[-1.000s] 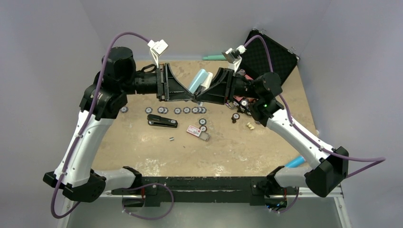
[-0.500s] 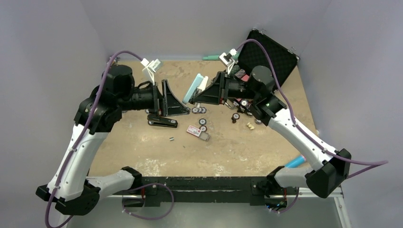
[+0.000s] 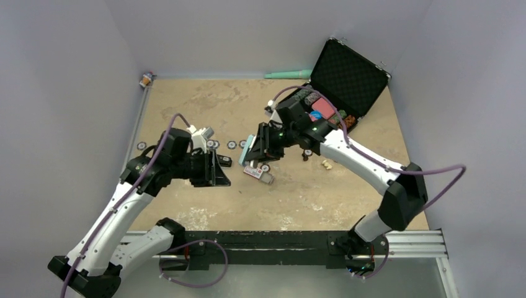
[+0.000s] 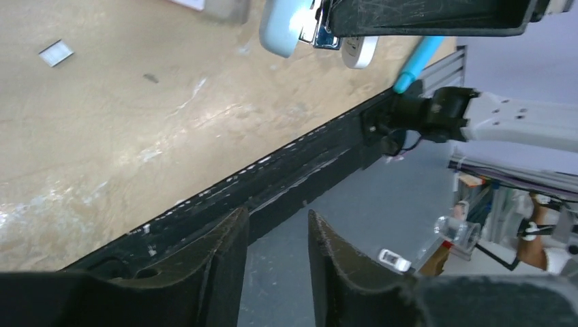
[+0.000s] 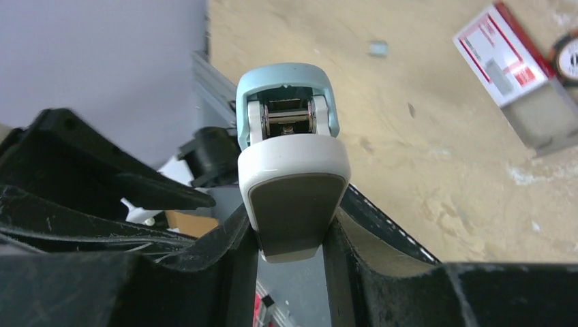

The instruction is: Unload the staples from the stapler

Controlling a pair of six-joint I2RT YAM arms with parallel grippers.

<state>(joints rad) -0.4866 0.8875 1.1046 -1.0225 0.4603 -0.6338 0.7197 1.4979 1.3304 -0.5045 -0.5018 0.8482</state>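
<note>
moved: a second ago both arms were up, meeting at the pale blue stapler [image 5: 293,170] above the far half of the tabletop [image 3: 205,105]. Both are low now. The left arm has come off the stapler and swung back left of centre, and the right arm has carried the stapler down to the centre.
left fingers [image 4: 217,255]: released, a gap between them and nothing in it, aimed toward the near edge.
stapler [image 3: 227,161]: the pale blue and white one, in the right fingers. Another, black, is lying left of centre, mostly covered by the left arm from above. Only its right end seems to show.
staples [image 4: 56,52]: loose strip lying flat on bare tabletop near the centre, apart from the stapler. Hidden from above, clear in both wrist views.
chips [image 3: 232,144]: row across the middle, running from the left arm toward the pale blue stapler.
right fingers [image 5: 218,262]: clenched on the pale blue stapler, metal showing inside its end.
card [image 3: 252,171]: red-and-white, flat, just near-side of the block.
case [image 3: 347,74]: open, far right corner.
</note>
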